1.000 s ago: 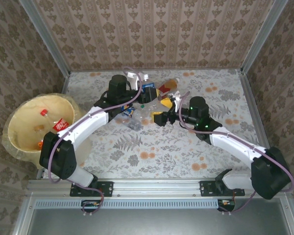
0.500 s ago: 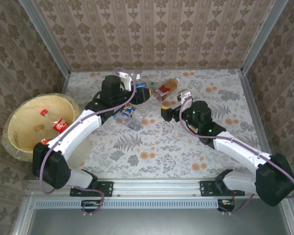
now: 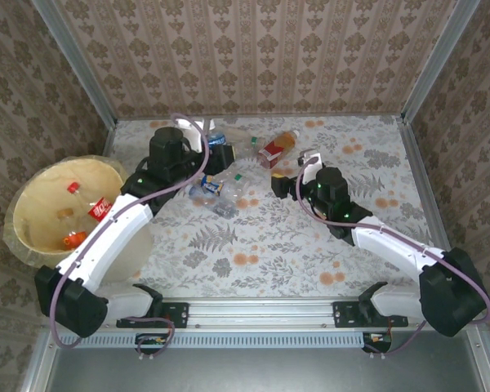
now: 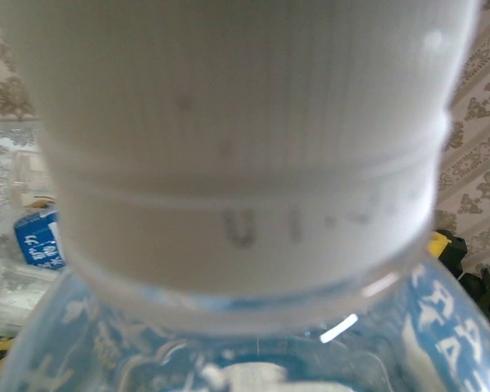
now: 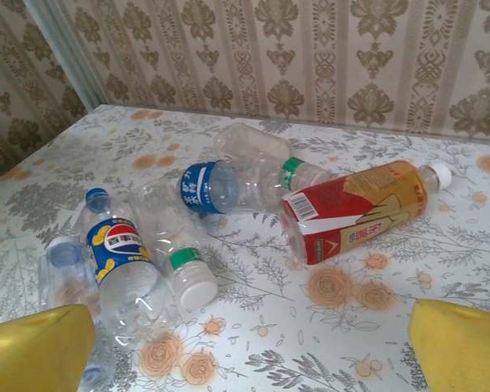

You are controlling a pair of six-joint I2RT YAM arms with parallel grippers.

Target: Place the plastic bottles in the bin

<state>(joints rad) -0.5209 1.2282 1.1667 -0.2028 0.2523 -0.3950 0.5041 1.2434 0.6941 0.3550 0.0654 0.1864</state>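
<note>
Left gripper [image 3: 216, 150] moved left, clamped bottle [image 4: 245, 163] white-capped

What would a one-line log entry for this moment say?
left claw: shut on blue-label bottle | right claw: open, facing loose bottles | bin: red-label bottle inside

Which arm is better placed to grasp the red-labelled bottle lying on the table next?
Right: the right gripper is open and faces the red-labelled bottle; the left gripper holds a blue-labelled bottle.

Beige damask-patterned walls [image 3: 253, 49] on three sides, grey corner posts [image 3: 75, 65], floral-print table [image 3: 294, 245]
</note>
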